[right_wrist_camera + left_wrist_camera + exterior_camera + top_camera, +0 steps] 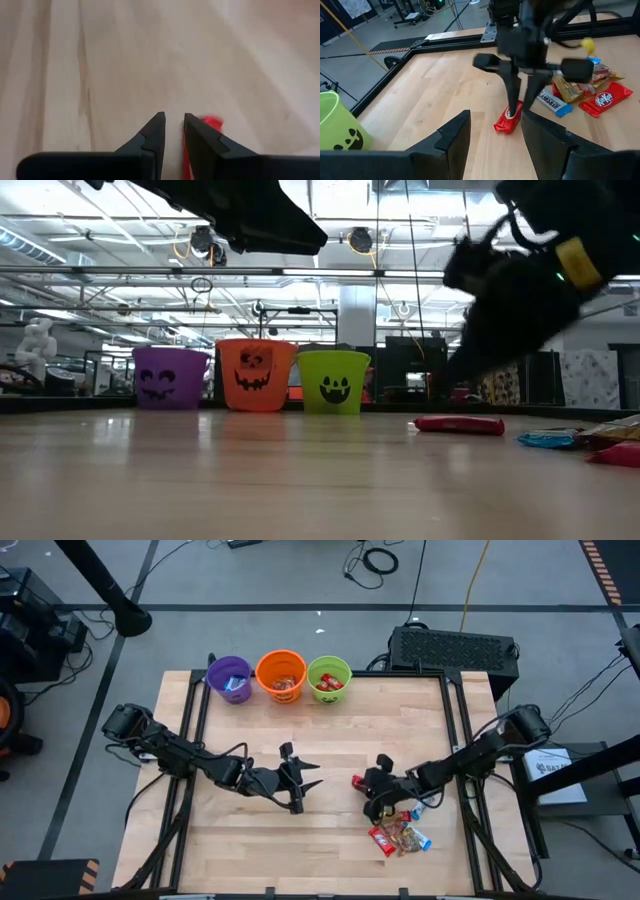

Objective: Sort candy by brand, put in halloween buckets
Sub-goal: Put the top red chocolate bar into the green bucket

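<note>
A red candy bar point(509, 118) lies flat on the table point(330, 740), the right gripper point(173, 131) poised just above it with fingers narrowly parted, while the left gripper point(300, 783) hovers nearby, open and empty.

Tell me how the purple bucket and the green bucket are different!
The purple bucket stands at the left end of the row; the green bucket stands at the right end, with the orange bucket between them. The purple bucket holds a blue-wrapped candy, while the green bucket holds red-wrapped ones. Both are small round pails standing upright, each with a dark grinning face on its side.
</note>
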Controlling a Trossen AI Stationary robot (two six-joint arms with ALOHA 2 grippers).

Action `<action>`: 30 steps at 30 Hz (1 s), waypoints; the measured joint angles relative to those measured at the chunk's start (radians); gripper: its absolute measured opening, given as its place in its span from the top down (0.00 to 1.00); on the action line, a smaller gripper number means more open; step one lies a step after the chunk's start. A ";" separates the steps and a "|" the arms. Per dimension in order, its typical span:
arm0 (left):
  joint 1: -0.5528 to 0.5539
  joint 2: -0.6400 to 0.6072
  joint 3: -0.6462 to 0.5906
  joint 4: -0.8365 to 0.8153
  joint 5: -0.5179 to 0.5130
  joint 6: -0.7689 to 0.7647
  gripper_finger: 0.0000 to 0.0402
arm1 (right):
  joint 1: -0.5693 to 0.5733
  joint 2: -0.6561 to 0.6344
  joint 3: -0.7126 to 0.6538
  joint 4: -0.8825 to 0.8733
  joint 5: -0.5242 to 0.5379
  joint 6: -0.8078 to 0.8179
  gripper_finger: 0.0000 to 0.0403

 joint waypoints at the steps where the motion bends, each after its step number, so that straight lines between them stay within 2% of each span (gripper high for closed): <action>1: -0.001 0.000 0.000 -0.002 0.000 0.000 0.55 | -0.006 -0.020 0.004 -0.011 0.000 -0.012 0.84; 5: -0.002 0.000 0.000 -0.003 0.005 0.000 0.55 | -0.006 -0.107 0.005 -0.117 -0.003 -0.049 0.84; 8: -0.002 0.000 0.000 -0.004 0.023 -0.001 0.55 | -0.002 -0.141 0.005 -0.243 -0.014 -0.036 0.79; 11: -0.002 0.000 0.000 -0.004 0.025 -0.001 0.55 | -0.002 -0.126 0.004 -0.318 -0.025 0.007 0.66; 16: -0.002 0.000 0.000 -0.002 0.025 -0.002 0.55 | -0.002 -0.047 0.004 -0.271 0.031 0.004 0.39; 19: -0.002 0.000 0.000 0.003 0.026 -0.002 0.55 | -0.009 0.003 0.004 -0.251 0.029 0.003 0.29; 24: -0.002 0.000 0.000 0.004 0.027 -0.002 0.55 | -0.013 0.042 0.005 -0.215 0.020 0.014 0.28; 30: -0.002 0.000 0.000 0.003 0.028 -0.002 0.55 | -0.013 0.044 0.007 -0.222 -0.031 0.022 0.43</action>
